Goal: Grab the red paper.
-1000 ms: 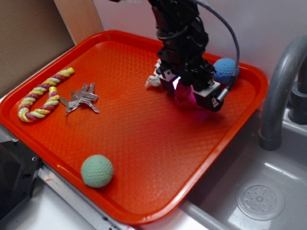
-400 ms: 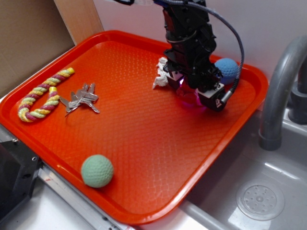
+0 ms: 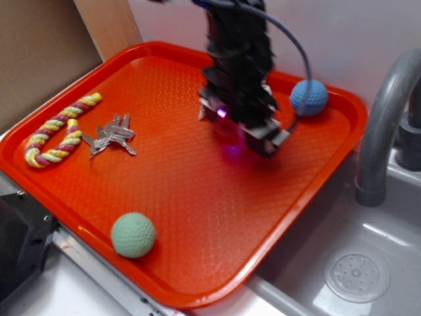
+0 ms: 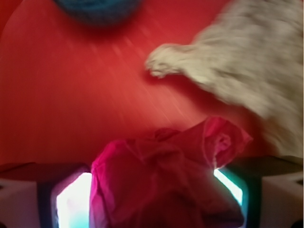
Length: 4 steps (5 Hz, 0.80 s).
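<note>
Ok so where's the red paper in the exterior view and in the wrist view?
Exterior: the red paper is hidden behind the gripper, near the tray's far right part.
Wrist: the red paper fills the bottom centre, between the gripper's fingers.
Shared landmark: the blue ball, right of the arm outside; top edge at the wrist.

Kitchen: grey sink (image 3: 368,263), curved faucet (image 3: 385,118).

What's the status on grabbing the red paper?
Claw shut on red paper. White paper close beside it, blue ball farther off. Nothing blocking.
</note>
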Tool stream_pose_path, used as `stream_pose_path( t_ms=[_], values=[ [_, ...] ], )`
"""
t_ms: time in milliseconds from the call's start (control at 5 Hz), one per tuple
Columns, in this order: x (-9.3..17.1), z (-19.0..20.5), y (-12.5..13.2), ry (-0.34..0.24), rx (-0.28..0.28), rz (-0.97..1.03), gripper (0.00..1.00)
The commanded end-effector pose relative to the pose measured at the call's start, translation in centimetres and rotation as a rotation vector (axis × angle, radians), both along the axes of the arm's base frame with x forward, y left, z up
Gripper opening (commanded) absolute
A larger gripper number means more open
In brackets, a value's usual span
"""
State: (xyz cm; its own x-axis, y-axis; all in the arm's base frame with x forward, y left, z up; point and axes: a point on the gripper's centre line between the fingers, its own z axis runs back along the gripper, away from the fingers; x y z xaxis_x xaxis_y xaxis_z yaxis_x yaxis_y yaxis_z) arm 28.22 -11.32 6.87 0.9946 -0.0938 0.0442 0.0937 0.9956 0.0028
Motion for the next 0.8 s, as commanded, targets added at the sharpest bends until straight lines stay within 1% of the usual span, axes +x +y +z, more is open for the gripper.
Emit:
stream_pose_path(
  t_ms=[0,200,400,600],
  values=[
    [-4.0,9.7,6.6,-0.064,-0.014,0.198,0.0],
    [-7.0,12.4,9.0,-0.068,-0.011,0.28,0.0],
    [-8.4,13.2,10.0,-0.028,-0.004,0.312,0.0],
    [-8.7,12.9,9.9,-0.002,-0.034,0.378,0.0]
  ],
)
